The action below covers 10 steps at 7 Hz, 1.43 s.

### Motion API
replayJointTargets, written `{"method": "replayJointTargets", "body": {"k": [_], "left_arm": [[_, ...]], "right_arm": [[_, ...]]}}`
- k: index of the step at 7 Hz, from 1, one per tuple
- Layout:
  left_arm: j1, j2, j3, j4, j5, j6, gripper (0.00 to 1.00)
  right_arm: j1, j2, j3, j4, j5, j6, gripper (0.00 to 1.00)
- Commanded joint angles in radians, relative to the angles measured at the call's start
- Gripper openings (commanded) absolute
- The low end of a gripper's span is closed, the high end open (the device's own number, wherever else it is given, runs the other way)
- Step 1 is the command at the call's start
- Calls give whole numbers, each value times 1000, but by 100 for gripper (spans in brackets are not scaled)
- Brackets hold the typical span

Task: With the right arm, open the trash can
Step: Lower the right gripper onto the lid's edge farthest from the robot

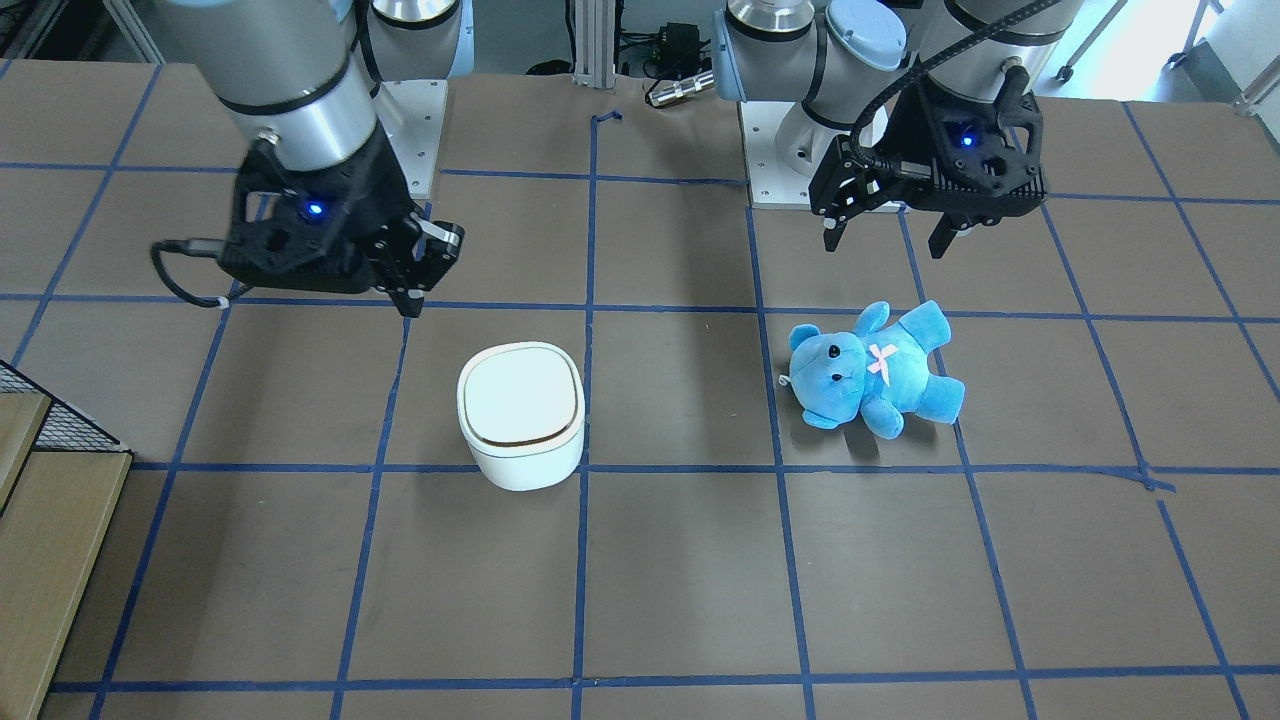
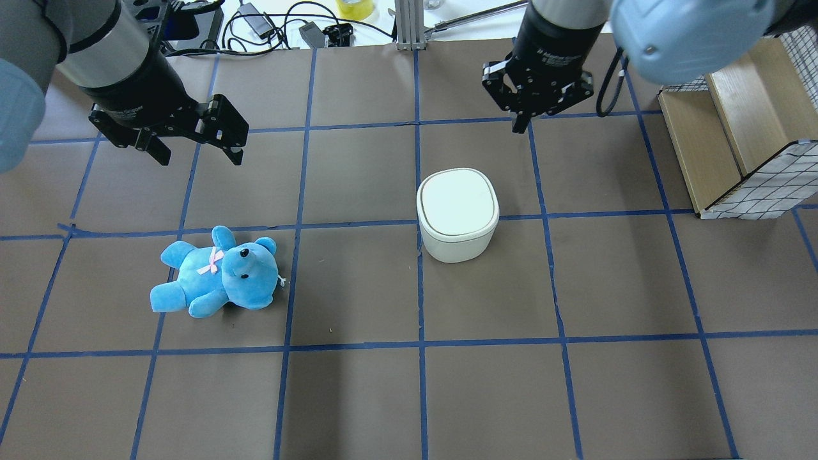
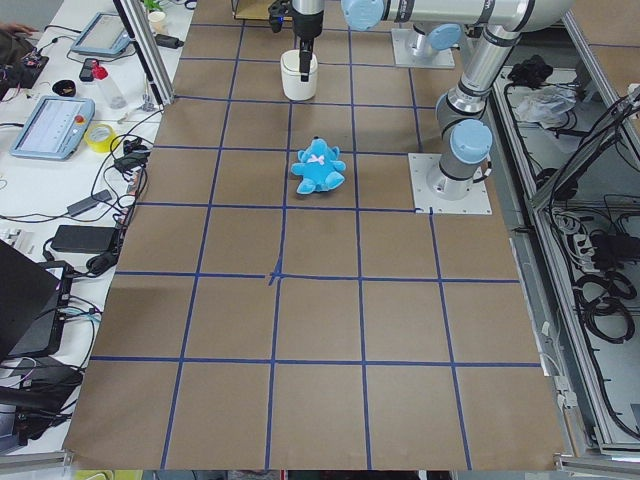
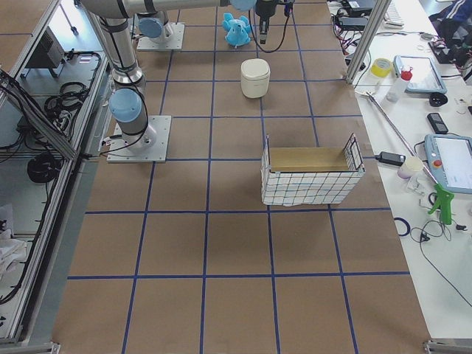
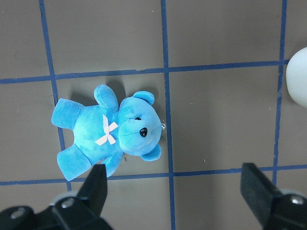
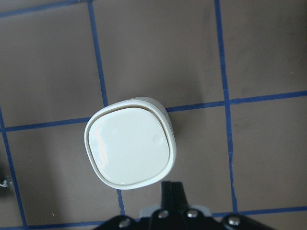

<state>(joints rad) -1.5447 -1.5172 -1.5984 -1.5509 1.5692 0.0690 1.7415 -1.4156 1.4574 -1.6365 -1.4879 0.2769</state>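
The white trash can point(image 2: 457, 204) stands on the table with its flat lid up; it also shows in the front view point(image 1: 520, 405) and in the right wrist view point(image 6: 130, 146). My right gripper point(image 2: 519, 124) hangs well above it, not touching, with its fingers pressed together and empty. It also shows in the front view point(image 1: 410, 300) and the right wrist view point(image 6: 171, 191). My left gripper point(image 2: 199, 155) is open and empty, high above the blue teddy bear point(image 2: 217, 275).
The teddy bear point(image 1: 870, 370) lies on its back on the robot's left half, a tile away from the can. A wooden crate with wire-mesh sides point(image 2: 735, 134) stands at the table's right edge. The table point(image 2: 358, 396) is brown with blue tape lines.
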Motion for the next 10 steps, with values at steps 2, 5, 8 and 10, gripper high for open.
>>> {"method": "replayJointTargets", "body": {"k": [2,5,8,10], "left_arm": [[0,0,0,0,0,0,100],[0,0,0,0,0,0,100],[0,0,0,0,0,0,100],[0,0,0,0,0,0,100]], "right_arm": [[64,44,257,-301,-26,12,0],[64,78,328,-413,-49,13,0],[64,84,330,-414,-45,15,0],[61,3,252,-392,-55,31,99]]}}
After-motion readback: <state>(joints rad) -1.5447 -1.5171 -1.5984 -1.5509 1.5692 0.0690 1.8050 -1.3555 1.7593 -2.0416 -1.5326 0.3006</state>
